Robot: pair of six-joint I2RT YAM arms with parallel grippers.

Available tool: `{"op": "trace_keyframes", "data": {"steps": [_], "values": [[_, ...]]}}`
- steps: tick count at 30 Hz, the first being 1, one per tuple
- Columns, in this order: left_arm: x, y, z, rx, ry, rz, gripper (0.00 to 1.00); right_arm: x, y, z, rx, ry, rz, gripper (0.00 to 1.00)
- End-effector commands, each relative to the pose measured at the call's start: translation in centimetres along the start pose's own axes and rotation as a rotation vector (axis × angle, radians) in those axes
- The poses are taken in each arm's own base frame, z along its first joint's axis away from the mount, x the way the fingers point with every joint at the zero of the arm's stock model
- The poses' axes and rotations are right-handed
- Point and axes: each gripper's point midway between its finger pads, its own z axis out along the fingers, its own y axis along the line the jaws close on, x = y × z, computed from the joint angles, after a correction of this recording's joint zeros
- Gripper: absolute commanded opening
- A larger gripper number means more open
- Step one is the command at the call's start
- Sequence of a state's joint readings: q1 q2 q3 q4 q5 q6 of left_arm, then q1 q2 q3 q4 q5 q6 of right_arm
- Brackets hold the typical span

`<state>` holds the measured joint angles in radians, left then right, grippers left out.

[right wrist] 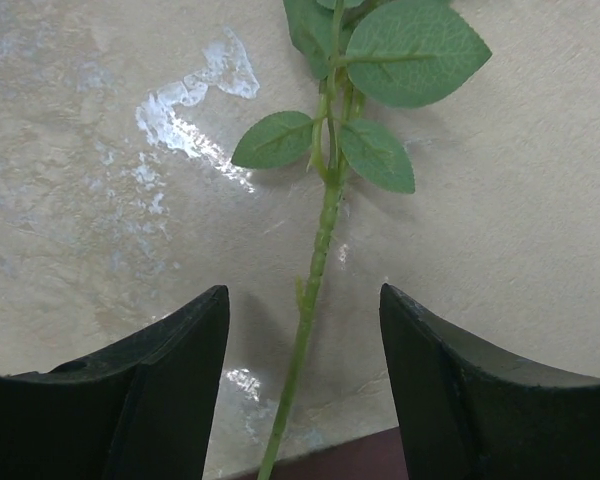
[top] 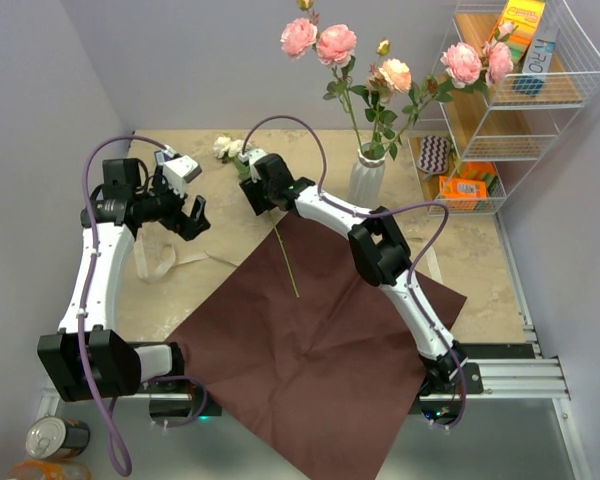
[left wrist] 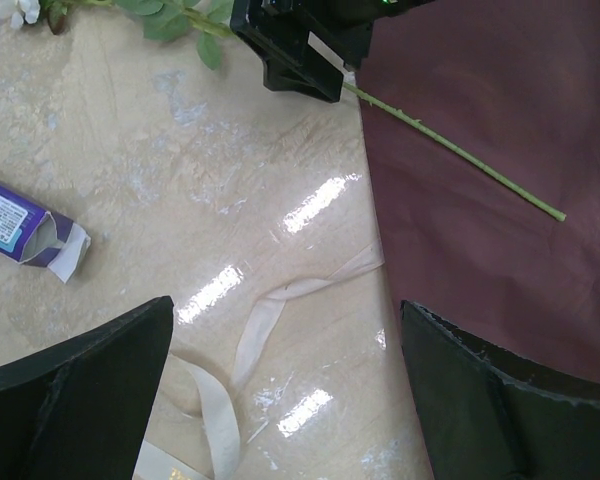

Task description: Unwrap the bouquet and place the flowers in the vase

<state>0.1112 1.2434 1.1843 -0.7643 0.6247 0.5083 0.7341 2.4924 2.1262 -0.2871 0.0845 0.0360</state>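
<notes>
the wrapping is already off: the dark red paper [top: 310,360] lies flat on the table [top: 475,245] with the ribbon [left wrist: 252,335] loose beside it. several roses [top: 336,44] stand in the vase [top: 366,182] at the back. one flower [top: 284,255] is left, lying with its cream bloom [top: 224,148] on the bare table left of the vase and its cut end on the paper. the step in hand looks like picking up this last flower. the right gripper [right wrist: 302,292] is down over the stem [right wrist: 318,250], jaws apart on either side and not touching it, just below the lowest leaves [right wrist: 275,140]. the left gripper [left wrist: 288,310] hangs wide open, holding nothing, above the ribbon. to do this well, i would keep the stem centred between the jaws, go low enough that the fingers catch its sides rather than skate over it, and shut firmly, since a thin stem can roll or twist. gripping below the leaves seems right, as it leaves the long bare end free for the narrow neck. then lift clear before turning it upright, and lower it among the stems already there without knocking the vase.
</notes>
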Motion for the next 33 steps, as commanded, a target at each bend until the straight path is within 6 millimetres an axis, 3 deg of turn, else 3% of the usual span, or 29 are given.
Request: {"op": "trace_keyframes", "data": {"steps": [1, 14, 20, 22, 24, 28, 33], "values": [[-0.5, 0.2, 0.1, 0.013, -0.026, 0.017, 0.98, -2.3, 0.3, -0.3, -0.004, -0.046, 0.023, 0.63], [0.1, -0.8, -0.2, 0.030, -0.034, 0.017, 0.99, -0.7, 1.0, 1.3, -0.014, 0.010, 0.041, 0.40], [-0.3, -1.6, -0.7, 0.050, -0.047, 0.017, 0.99, -0.2, 1.0, 1.2, -0.010, 0.014, 0.056, 0.20], [-0.3, -2.2, -0.7, 0.078, -0.056, -0.004, 0.99, -1.2, 1.0, 0.4, -0.003, -0.002, 0.071, 0.07], [-0.1, -2.2, -0.5, 0.081, -0.053, -0.015, 0.99, -3.6, 1.3, -1.7, -0.007, -0.046, 0.079, 0.00], [-0.3, -1.7, -0.2, 0.055, -0.061, -0.041, 0.99, -9.2, 1.4, -7.2, -0.003, -0.182, 0.074, 0.00], [-3.2, -2.5, -2.2, 0.070, -0.136, -0.011, 0.99, -14.7, 0.7, -14.2, 0.008, -0.325, 0.049, 0.00]]}}
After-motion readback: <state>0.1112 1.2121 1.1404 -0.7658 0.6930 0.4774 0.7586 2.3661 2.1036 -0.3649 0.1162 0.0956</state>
